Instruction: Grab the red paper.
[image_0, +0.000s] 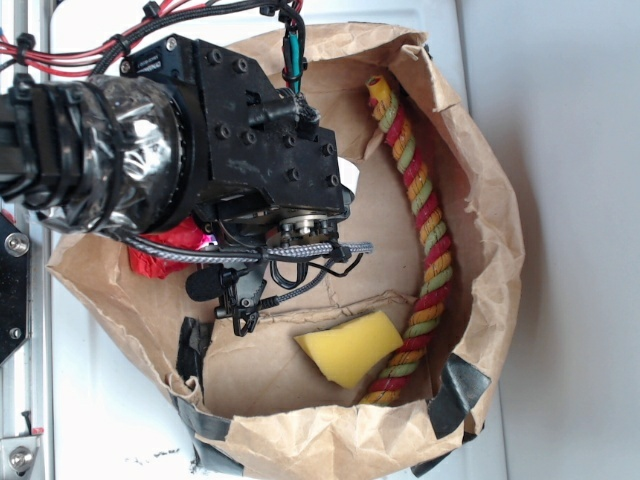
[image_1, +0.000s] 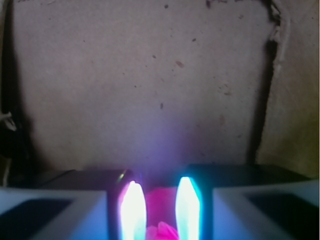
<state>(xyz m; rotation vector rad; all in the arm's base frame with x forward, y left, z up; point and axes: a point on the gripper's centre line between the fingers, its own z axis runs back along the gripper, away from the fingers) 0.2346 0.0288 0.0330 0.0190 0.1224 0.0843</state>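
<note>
The red paper (image_0: 160, 253) is a crumpled bright red ball at the left inside the brown paper bag (image_0: 480, 220), mostly hidden under my black arm. My gripper (image_0: 190, 245) sits right over it, and its fingertips do not show in the exterior view. In the wrist view my gripper (image_1: 160, 212) has its two glowing fingers (image_1: 133, 212) close together. The red paper (image_1: 161, 202) shows as a pink-magenta mass filling the narrow gap between them. Ahead of the fingers is the bag's creased brown surface.
A yellow sponge wedge (image_0: 350, 345) lies on the bag floor near the front. A long red-yellow-green twisted rope (image_0: 420, 230) curves along the bag's right side. The bag's raised walls ring the gripper, with black tape patches (image_0: 462, 385) at the lower rim.
</note>
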